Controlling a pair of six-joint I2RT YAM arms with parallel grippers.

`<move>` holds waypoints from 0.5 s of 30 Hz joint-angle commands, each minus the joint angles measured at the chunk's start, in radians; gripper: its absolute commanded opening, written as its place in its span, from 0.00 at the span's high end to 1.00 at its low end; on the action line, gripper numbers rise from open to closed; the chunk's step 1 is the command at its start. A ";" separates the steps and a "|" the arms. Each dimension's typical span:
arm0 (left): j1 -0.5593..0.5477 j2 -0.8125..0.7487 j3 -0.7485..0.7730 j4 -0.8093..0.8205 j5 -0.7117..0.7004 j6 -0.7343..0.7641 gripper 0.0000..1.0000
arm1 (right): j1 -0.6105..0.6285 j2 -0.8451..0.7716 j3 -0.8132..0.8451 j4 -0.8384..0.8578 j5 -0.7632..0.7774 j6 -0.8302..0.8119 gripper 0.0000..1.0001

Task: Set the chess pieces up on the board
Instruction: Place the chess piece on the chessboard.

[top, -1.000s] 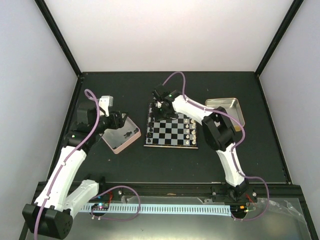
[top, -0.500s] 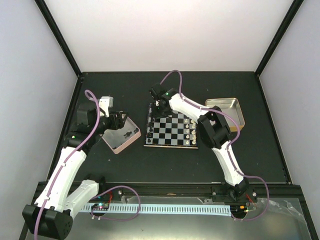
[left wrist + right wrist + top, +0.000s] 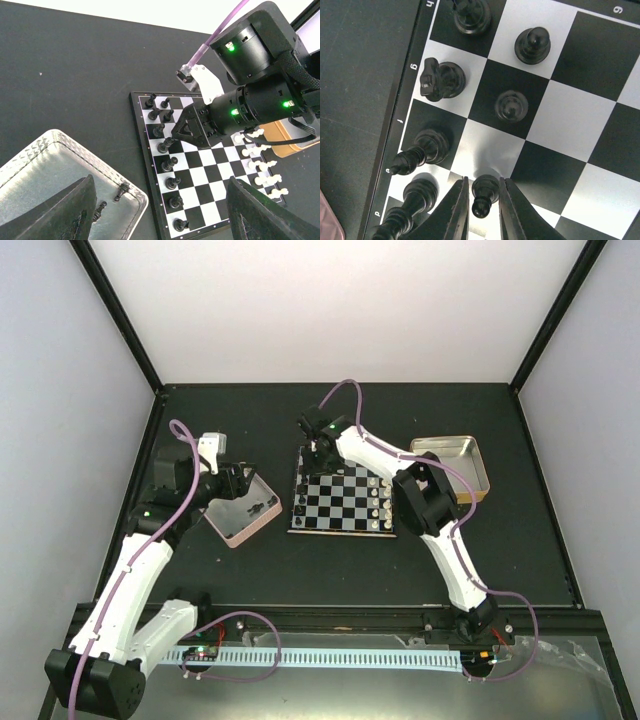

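The board (image 3: 345, 502) lies mid-table, with black chess pieces (image 3: 169, 163) lined along its left edge. My right gripper (image 3: 320, 450) hangs low over the board's far left corner. In the right wrist view its fingers (image 3: 484, 182) stand slightly apart around a black pawn (image 3: 485, 192) that rests on a square; a thin gap shows on the left side. Other black pieces (image 3: 510, 106) stand on the squares nearby. My left gripper (image 3: 240, 483) is open (image 3: 161, 181) above the pink-rimmed tin (image 3: 50, 165), which holds two black pieces (image 3: 121, 190).
White pieces (image 3: 260, 165) fill the board's right side. A gold-rimmed tin (image 3: 455, 455) sits to the right of the board, partly behind my right arm. The pink-rimmed tin (image 3: 232, 538) lies close to the board's left edge.
My right gripper shifted a little left over the board's far corner and its jaws parted slightly around the pawn. The left arm has stayed put.
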 commanded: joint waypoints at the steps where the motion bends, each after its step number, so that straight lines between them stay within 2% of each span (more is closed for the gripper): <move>1: 0.008 -0.004 -0.007 0.021 -0.008 0.011 0.27 | -0.005 0.026 0.039 -0.023 0.007 -0.010 0.82; 4: 0.007 -0.004 -0.007 0.022 -0.006 0.011 0.27 | -0.005 0.026 0.039 -0.031 0.006 -0.013 0.83; 9: 0.009 -0.003 -0.008 0.022 -0.006 0.011 0.27 | -0.006 0.024 0.030 -0.017 0.016 -0.015 0.89; 15: 0.009 0.000 -0.009 0.024 -0.005 0.010 0.27 | -0.005 0.040 0.042 0.001 0.039 -0.016 0.90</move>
